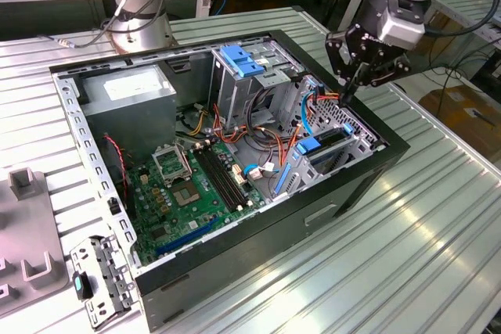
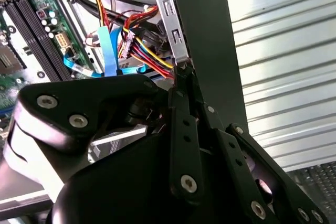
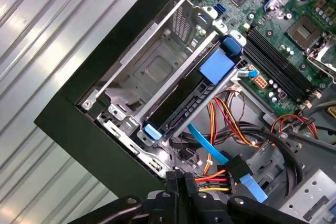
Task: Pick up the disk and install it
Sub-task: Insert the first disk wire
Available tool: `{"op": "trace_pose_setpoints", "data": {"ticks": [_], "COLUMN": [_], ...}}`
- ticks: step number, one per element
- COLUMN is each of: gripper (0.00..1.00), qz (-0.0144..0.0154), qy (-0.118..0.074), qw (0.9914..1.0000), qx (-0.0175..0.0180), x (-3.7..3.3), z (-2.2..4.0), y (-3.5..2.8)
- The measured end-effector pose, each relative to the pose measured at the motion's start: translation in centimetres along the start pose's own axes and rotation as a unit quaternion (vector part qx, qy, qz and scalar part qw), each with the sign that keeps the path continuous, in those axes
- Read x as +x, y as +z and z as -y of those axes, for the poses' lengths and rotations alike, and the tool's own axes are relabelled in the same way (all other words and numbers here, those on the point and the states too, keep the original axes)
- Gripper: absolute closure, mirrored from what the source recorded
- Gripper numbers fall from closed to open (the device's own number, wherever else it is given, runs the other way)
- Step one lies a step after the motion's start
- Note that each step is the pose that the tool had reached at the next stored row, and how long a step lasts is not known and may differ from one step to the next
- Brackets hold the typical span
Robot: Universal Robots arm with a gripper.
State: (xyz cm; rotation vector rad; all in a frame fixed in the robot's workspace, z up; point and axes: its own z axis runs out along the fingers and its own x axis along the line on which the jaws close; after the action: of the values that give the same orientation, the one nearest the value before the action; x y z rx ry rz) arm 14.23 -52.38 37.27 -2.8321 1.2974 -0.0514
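Observation:
The disk [image 3: 184,108] stands on edge in the lower drive cage at the case's corner, dark, with blue plastic at both ends. In the exterior view the disk [image 1: 329,142] shows by its blue rail end at the case's right side. My gripper [image 1: 349,90] hangs just above and behind that cage, over a bundle of coloured cables [image 3: 220,182]. The gripper [image 3: 178,178] is shut, its thin fingers pinching some of the coloured cables. In the second wrist view the gripper [image 2: 184,73] points at the metal cage wall beside the cables.
The open black computer case [image 1: 235,271] lies on a ribbed metal table [image 1: 407,256]. Inside are a green motherboard [image 1: 196,185], a grey box with a white sticker [image 1: 129,91] and a tall metal cage with a blue tab [image 1: 239,60]. A grey fixture [image 1: 27,240] and a metal bracket [image 1: 98,275] lie at the exterior view's left.

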Motion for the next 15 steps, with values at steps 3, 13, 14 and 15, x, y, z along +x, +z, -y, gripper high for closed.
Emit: {"op": "trace_pose_setpoints", "data": {"ticks": [3,13,14,15], "gripper": [0.83,0.83,0.83,0.83], "qz": [-0.0010,-0.0049,-0.0049,-0.0049], "qy": [0.025,0.127,0.127,0.129], "qw": [0.99969,0.99195,0.99186,0.99166], "qx": [-0.0005,-0.0025,-0.0025,-0.0025], "x": [0.00,-0.08,-0.23,-0.36], "z": [0.00,-0.08,-0.26,-0.42], "y": [0.00,0.05,0.04,0.04]}}
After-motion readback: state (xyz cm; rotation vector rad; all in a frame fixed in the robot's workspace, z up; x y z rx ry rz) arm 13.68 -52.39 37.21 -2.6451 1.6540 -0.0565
